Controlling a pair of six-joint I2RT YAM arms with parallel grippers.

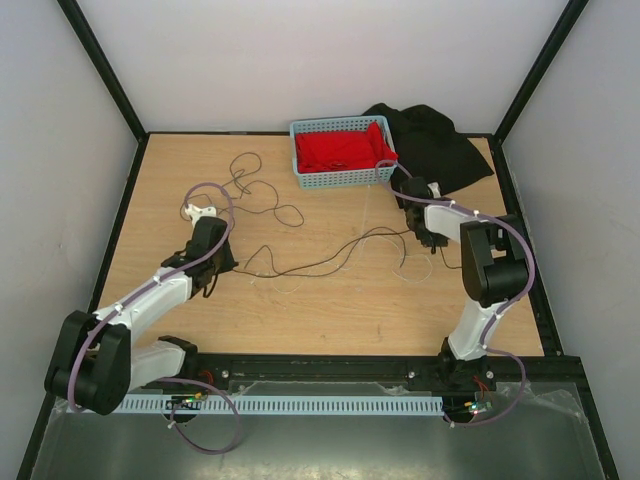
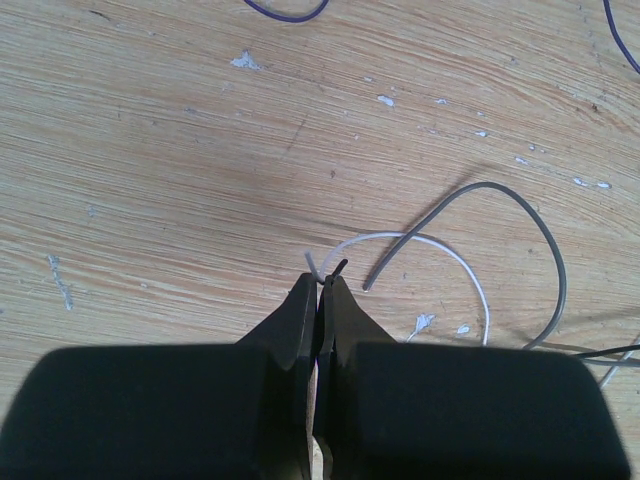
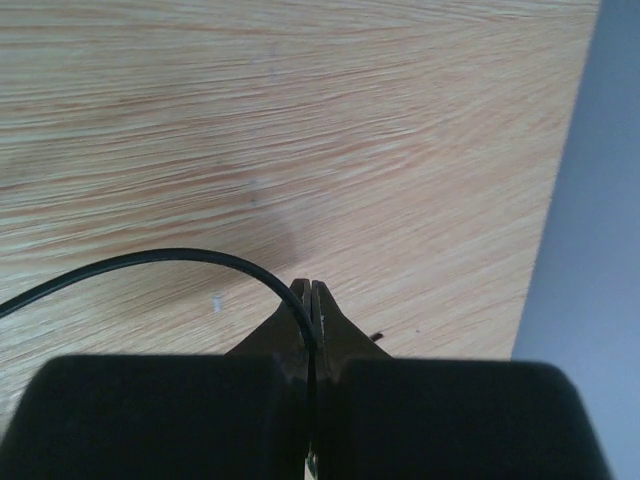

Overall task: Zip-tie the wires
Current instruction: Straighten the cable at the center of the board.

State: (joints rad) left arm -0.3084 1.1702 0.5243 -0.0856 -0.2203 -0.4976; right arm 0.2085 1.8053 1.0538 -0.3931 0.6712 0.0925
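The wires [image 1: 330,262] are thin, mostly black strands running across the middle of the table between both grippers, with a looser tangle [image 1: 252,186] further back on the left. My left gripper [image 1: 222,264] is low over the wood and shut. In the left wrist view a whitish wire [image 2: 452,256] and a short dark wire end stick out from the left gripper's [image 2: 322,280] tips. My right gripper [image 1: 428,238] is shut too. In the right wrist view a black wire [image 3: 150,259] arcs in from the left and runs down between the right gripper's [image 3: 313,290] closed jaws. I cannot make out a zip tie.
A blue basket [image 1: 300,128] holding a red cloth [image 1: 340,150] stands at the back centre, with a black cloth [image 1: 445,148] beside it on the right. A grey wire [image 2: 530,205] curves over the wood ahead of the left gripper. The table's right edge [image 3: 560,200] is close to the right gripper.
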